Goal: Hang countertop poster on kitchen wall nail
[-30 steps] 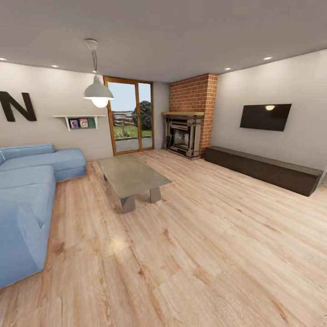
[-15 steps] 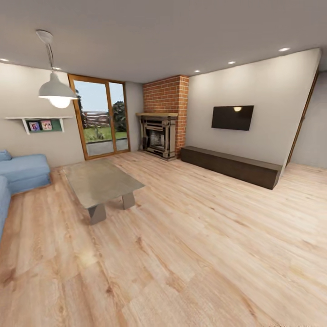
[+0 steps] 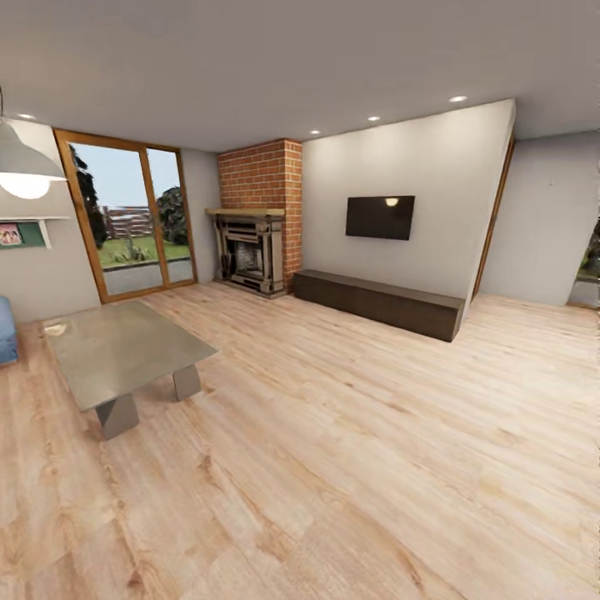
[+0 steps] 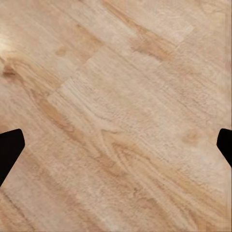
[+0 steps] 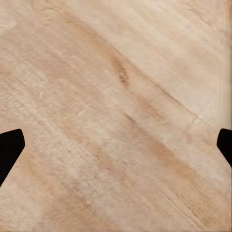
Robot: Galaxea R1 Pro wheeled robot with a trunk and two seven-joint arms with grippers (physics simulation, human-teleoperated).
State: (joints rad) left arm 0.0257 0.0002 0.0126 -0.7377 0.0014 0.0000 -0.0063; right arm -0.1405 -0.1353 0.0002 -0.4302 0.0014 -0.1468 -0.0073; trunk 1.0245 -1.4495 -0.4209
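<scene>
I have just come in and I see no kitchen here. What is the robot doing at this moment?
It handles nothing now. The head view shows a living room: a grey coffee table, a brick fireplace, a wall television above a dark low cabinet. Both wrist views look at wooden floor; the left gripper and right gripper are open, holding nothing.

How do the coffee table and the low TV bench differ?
The coffee table is grey, squarish and stands free on the wood floor; the bench is dark brown, long and narrow, against the wall under the TV. The table rests on angled legs; the bench reaches the floor as a solid block. Both are low.
</scene>
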